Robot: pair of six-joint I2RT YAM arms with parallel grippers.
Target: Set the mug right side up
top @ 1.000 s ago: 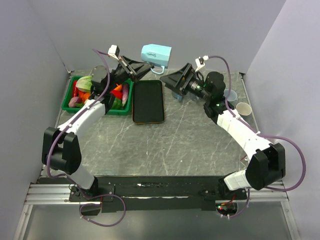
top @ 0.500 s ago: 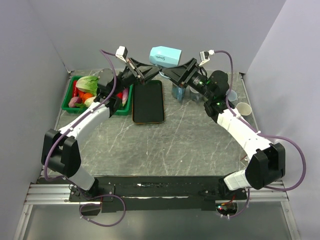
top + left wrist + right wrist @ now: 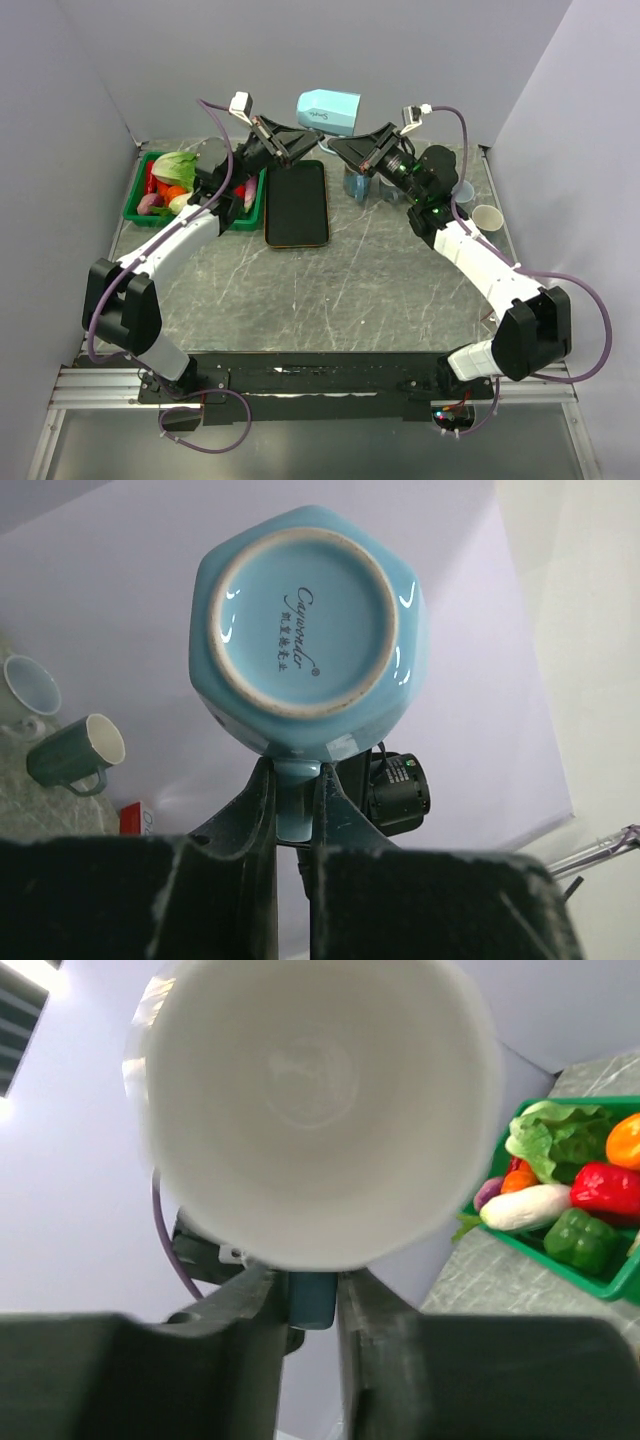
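The left end effector (image 3: 297, 772) is clenched on the handle of the light blue faceted ceramic mug (image 3: 305, 620), one finger pressed on each side. The left wrist view looks straight at the mug's glazed base. The right end effector (image 3: 312, 1288) grasps the same handle from the opposite side, fingers tight against it. Its camera looks into the white inside of the mouth. The mug therefore hangs on its side in the air, base toward the left arm, mouth toward the right arm and handle pointing down. Only the fingers touch it.

From above, the mug sits high over the far end of the grey marbled tabletop (image 3: 350, 290), close to the back wall. Below it is the far end of a black rectangular tray with an orange rim (image 3: 296, 203). A green plastic crate of toy vegetables (image 3: 133, 195) stands just left of the tray, near the left wall. A bluish translucent cup (image 3: 355, 187) stands right of the tray, partly under the right arm. A small pale blue cup (image 3: 462, 190) and a grey-green cup with a white inside (image 3: 487, 217) stand by the right edge. Open marbled surface runs from the tray's near end to the arm bases.
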